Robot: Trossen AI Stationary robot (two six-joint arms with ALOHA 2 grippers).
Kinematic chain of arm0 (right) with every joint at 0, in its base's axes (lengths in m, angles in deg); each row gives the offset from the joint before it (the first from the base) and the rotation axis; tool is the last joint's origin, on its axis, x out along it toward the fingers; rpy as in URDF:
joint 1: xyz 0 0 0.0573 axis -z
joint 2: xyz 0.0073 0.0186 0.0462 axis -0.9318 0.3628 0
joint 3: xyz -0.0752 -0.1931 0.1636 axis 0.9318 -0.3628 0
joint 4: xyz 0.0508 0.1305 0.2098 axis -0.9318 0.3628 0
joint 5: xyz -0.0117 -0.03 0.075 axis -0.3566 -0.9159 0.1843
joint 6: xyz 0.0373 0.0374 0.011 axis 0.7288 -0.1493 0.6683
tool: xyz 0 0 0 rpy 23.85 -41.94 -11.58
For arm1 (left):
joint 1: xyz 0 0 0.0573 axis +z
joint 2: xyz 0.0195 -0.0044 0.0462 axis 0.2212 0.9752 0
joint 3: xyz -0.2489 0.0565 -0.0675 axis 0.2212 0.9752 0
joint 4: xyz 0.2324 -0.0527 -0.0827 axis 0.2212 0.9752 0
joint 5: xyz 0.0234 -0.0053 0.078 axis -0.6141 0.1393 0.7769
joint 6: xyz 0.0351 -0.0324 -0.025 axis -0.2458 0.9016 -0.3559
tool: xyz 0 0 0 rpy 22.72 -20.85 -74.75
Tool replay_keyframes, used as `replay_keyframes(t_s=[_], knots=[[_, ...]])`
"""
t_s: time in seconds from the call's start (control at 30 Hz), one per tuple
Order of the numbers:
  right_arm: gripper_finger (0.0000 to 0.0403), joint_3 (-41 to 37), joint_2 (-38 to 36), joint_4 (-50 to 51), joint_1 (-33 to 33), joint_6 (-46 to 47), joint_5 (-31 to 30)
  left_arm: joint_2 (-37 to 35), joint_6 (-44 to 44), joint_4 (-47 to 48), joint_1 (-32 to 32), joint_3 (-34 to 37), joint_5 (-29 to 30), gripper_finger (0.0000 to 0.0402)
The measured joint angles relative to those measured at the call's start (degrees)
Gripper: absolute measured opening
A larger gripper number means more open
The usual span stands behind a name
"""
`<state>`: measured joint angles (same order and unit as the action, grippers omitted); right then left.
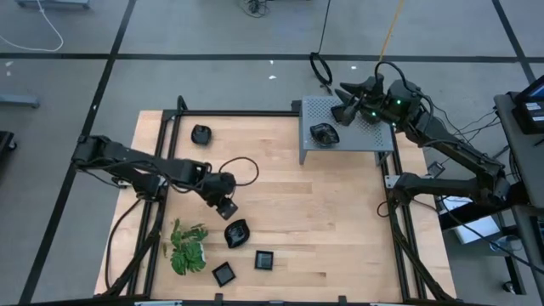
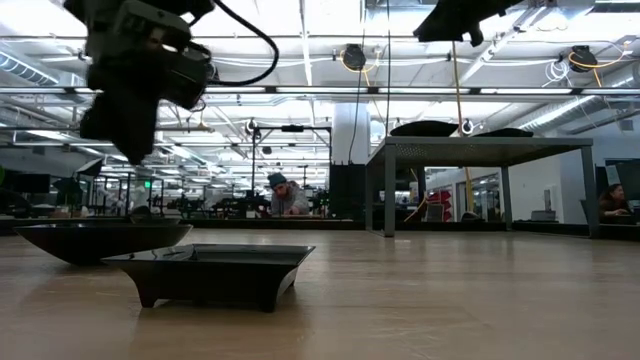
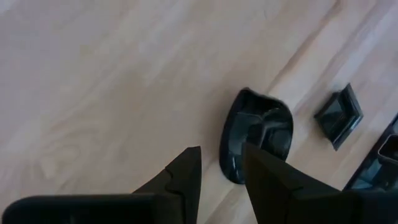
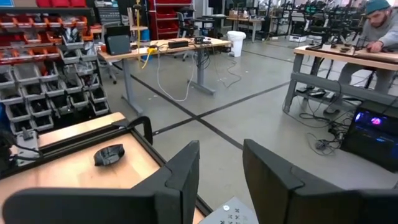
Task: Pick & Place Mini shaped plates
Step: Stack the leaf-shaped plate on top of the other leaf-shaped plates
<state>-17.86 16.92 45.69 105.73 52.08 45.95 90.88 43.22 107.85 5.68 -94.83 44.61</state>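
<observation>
Left tool (image 3: 221, 171) hovers open above leaf-like plate (image 3: 256, 134).

Worktop (image 1: 323, 221): carries all the loose dishes and a raised perforated platform (image 1: 374, 136) at its far right corner.
Platform: two plates lie on it; the right gripper (image 1: 342, 100) hangs over its far edge.
Far left: a lone plate (image 1: 201, 134) lies near the worktop's back rail.
Near edge: leafy plant (image 1: 187, 248) lies leftmost; a rounded plate (image 1: 236, 233) lies to its right.
Near edge, right of the plant: two square plates, one (image 1: 223, 274) nearer the plant, the other (image 1: 264, 260) further right.
Left gripper (image 1: 226, 206): sits above the worktop, just behind the rounded plate.
</observation>
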Motion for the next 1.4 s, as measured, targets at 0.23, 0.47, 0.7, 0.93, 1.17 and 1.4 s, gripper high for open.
replay_keyframes(t_s=[0.23,0.47,0.7,0.93,1.17,1.4], knots=[[0.0111,0.00,0.00,0.64,0.01,-1.07,0.00,4.83,3.23,-4.53,-3.79,1.31,-0.93,0.0149],[0.0110,-0.02,-0.02,0.58,0.01,-2.75,-0.03,12.24,2.66,-10.65,-6.76,1.28,-1.25,0.0201],[0.0110,-0.02,0.00,0.49,0.01,-3.15,-0.07,16.83,2.22,-14.21,-7.77,1.31,-2.82,0.0216],[0.0110,-0.02,-0.02,1.33,0.01,-2.89,-0.13,16.91,-2.06,-16.37,-7.95,1.29,-3.75,0.0125],[0.0105,-0.02,-0.02,4.84,0.01,-2.71,-0.14,17.04,-4.16,-18.83,-6.88,1.29,-3.64,0.0009],[0.0104,-0.02,-0.01,6.46,0.01,-2.71,-0.15,17.04,-8.14,-19.46,-4.37,0.11,-4.54,0.0005]])
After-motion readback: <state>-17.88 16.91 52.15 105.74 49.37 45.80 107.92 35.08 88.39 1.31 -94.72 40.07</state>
